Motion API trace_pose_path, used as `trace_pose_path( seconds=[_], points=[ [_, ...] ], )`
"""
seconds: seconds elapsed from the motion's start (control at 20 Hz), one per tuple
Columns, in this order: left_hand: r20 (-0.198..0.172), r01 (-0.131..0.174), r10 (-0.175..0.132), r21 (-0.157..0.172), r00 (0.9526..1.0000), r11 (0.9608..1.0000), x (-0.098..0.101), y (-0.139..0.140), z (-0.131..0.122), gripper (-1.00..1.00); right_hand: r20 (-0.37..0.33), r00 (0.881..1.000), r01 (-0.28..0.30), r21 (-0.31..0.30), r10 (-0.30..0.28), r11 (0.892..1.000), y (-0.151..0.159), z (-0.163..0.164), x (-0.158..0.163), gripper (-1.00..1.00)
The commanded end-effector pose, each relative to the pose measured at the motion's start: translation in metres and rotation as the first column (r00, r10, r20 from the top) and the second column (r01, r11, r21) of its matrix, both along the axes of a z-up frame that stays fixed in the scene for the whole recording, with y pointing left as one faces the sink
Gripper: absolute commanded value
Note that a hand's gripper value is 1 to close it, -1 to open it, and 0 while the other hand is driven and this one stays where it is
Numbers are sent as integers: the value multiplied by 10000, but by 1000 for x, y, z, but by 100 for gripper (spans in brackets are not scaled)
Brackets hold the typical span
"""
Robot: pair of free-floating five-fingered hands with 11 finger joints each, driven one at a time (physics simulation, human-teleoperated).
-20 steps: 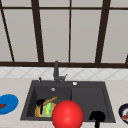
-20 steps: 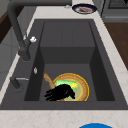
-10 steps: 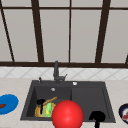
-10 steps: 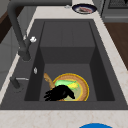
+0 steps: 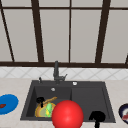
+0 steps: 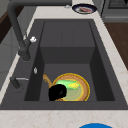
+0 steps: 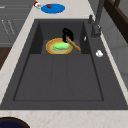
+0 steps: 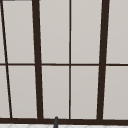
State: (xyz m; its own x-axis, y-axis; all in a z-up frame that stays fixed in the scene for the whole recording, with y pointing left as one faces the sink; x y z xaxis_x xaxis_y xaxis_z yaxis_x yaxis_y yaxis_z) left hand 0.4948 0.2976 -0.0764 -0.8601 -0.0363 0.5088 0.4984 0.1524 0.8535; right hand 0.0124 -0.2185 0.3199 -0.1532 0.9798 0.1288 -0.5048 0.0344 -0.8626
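Front view: left robot hand [image 5: 40, 100] down in the sink basin [image 5: 65, 91], right robot hand [image 5: 97, 117] hanging at the front rim.

Can't tell what either one's fingers are doing. The left sits on the wooden handle [image 5: 50, 100] by the yellow bowl [image 5: 42, 111] with green stuff, behind a red ball [image 5: 67, 115]. Left side view: it covers the bowl's near-left edge. Right side view: it's above the handle, blue plate [image 7: 53, 8] on the bench [image 7: 72, 8] beyond.

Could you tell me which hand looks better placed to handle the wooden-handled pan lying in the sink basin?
Probably the left hand: it sits down in the basin right at the pan's wooden handle, whereas the right hand hangs at the sink's front right edge, far from the pan.
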Motion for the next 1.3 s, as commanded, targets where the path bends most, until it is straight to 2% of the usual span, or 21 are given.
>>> trace_pose_path(
  seconds=[0.0, 0.1, 0.25, 0.35, 0.45, 0.65, 0.8, 0.85, 0.9, 0.95, 1.0, 1.15, 1.2, 1.25],
  points=[
    [-11, 3, -3, -138, 10000, 9999, 0, 0, -9, 100, 0, 10000, 0, 0, 0, 10000, 0, 0, 0, 0],
    [216, -4, 7, -142, 9998, 9999, 2, 1, -9, 100, 0, 10000, 0, 0, 0, 10000, 0, 0, 0, 0],
    [270, 43, -40, -111, 9996, 9999, 6, 2, -5, 100, 0, 10000, 0, 0, 0, 10000, 0, 0, 0, 0],
    [270, 85, -80, -202, 9996, 9998, 9, 3, -1, 100, 0, 10000, 0, 0, 0, 10000, 0, 0, 0, 0],
    [433, 156, -139, -383, 9990, 9991, 16, 3, 8, 100, 0, 10000, 0, 0, 0, 10000, 0, 0, 0, 0],
    [154, 136, -130, -421, 9998, 9990, 16, 5, 30, 100, 0, 10000, 0, 0, 0, 10000, 0, 0, 0, 0],
    [106, 4, 0, -363, 9999, 9993, 16, 8, 34, 100, 0, 10000, 0, 0, 0, 10000, 0, 0, 0, 0],
    [231, -15, 22, -296, 9997, 9996, 10, 9, 30, 100, 0, 10000, 0, 0, 0, 10000, 0, 0, 0, 0],
    [562, -16, 31, -266, 9984, 9996, 6, 8, 29, 100, 0, 10000, 0, 0, 0, 10000, 0, 0, 0, 0],
    [707, -22, 46, -341, 9975, 9994, 4, 10, 31, 100, 0, 10000, 0, 0, 0, 10000, 0, 0, 0, 0],
    [1074, -16, 62, -426, 9942, 9991, -3, 7, 36, 100, 0, 10000, 0, 0, 0, 10000, 0, 0, 0, 0],
    [738, 121, -87, -445, 9972, 9989, 0, 8, 55, 100, 0, 10000, 0, 0, 0, 10000, 0, 0, 0, 0],
    [377, -53, 66, -357, 9993, 9994, 2, 8, 60, 100, 0, 10000, 0, 0, 0, 10000, 0, 0, 0, 0],
    [452, 103, -92, -235, 9989, 9997, -6, 8, 63, 100, 0, 10000, 0, 0, 0, 10000, 0, 0, 0, 0]
  ],
)
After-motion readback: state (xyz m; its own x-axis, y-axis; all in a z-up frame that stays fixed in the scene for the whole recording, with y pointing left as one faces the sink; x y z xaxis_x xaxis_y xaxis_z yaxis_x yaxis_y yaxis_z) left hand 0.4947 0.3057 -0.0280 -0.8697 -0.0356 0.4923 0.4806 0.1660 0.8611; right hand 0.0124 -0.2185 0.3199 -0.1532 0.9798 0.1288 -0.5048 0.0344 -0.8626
